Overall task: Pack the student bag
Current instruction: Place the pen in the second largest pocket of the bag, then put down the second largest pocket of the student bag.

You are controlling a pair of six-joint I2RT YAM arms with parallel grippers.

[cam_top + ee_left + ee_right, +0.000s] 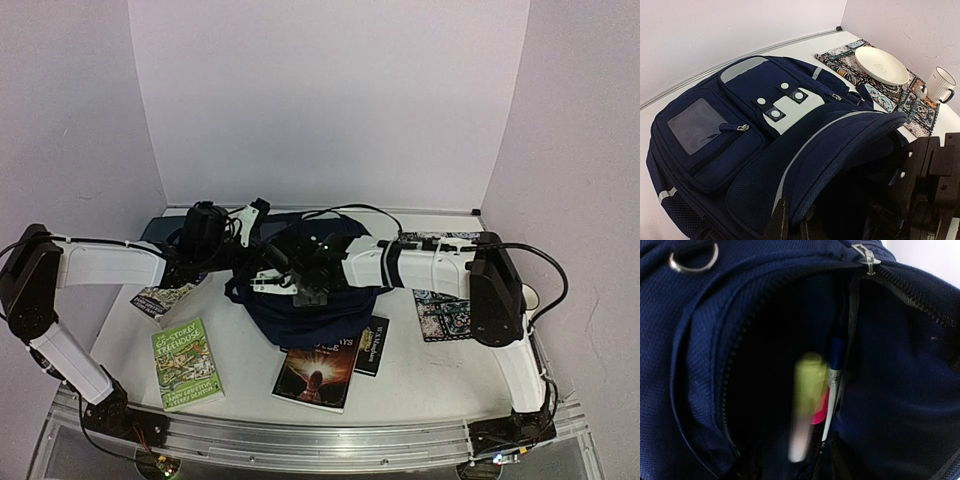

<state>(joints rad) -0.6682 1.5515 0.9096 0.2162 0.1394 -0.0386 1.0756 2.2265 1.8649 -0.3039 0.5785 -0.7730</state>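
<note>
Our left claw [792,226] is clenched on the rim of the student bag [740,125], which lies on the desk [430,372] right in front of it. Our right claw [300,270] is at the bag's open mouth; we cannot tell if it is released or clenched. Just ahead of it, inside, are a yellow marker [807,385], a blue pen [835,360] and something pink [821,409].
</note>
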